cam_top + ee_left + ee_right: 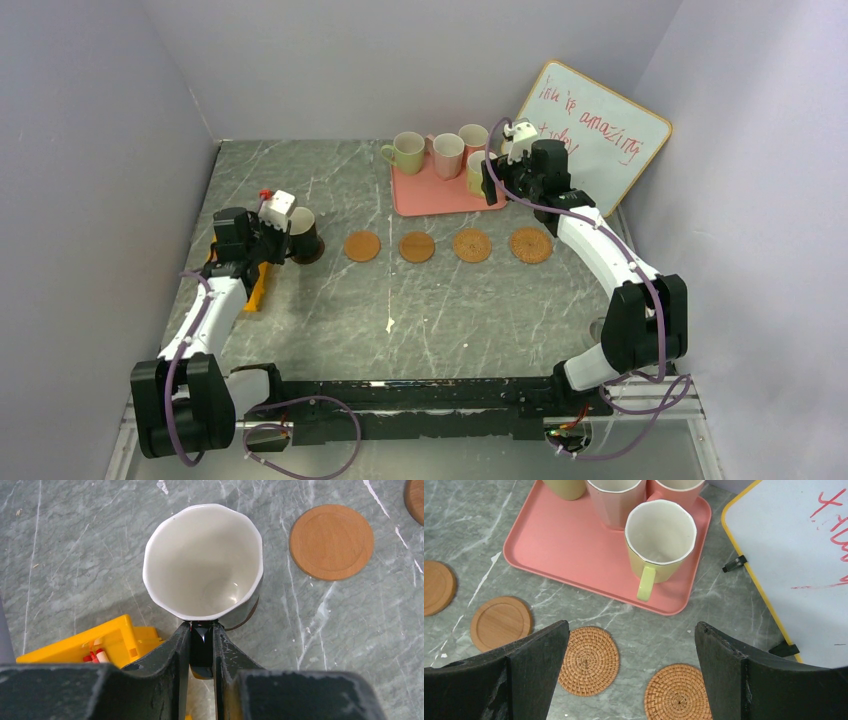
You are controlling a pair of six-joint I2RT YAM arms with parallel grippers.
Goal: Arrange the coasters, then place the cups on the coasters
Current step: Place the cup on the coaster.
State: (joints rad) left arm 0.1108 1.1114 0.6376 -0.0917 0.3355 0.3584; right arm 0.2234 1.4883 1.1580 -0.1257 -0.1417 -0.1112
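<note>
**Item 1, dark brown cup** (303,233), pale inside. It stands upright on the bench (330,320) at the left end of the coaster row, well apart from the tray. A dark brown edge shows under its base, but whether that is a coaster cannot be told. The cup handle (201,650) is pinched between the fingers (179,647) of the left gripper (201,630), which are pressed almost together on it.

**Item 2, coasters.** Four round discs lie in a line to the right of the cup, none touching.
- first smooth wooden coaster (362,246), nearest the cup
- second smooth wooden coaster (417,246)
- first woven coaster (471,245)
- second woven coaster (530,245)

**Item 3, pink tray** (420,198). It lies behind the row and carries four upright cups.
- rear pale green cup (405,152), at the left
- first pink cup (447,155) and second pink cup (473,140), side by side at the rear
- near pale green cup (660,537), at the tray's front right corner with its handle turned toward the coasters

**Item 4, right gripper** (631,626). It hangs over the tray's front right edge, above the woven coasters. Its fingers (536,652) are spread wide and hold nothing.

**Item 5, sundries.**
- whiteboard (600,130), yellow-framed with red writing, leaning at the right rear
- yellow box (100,642), just beside the left gripper, with small red and white pieces inside
</note>
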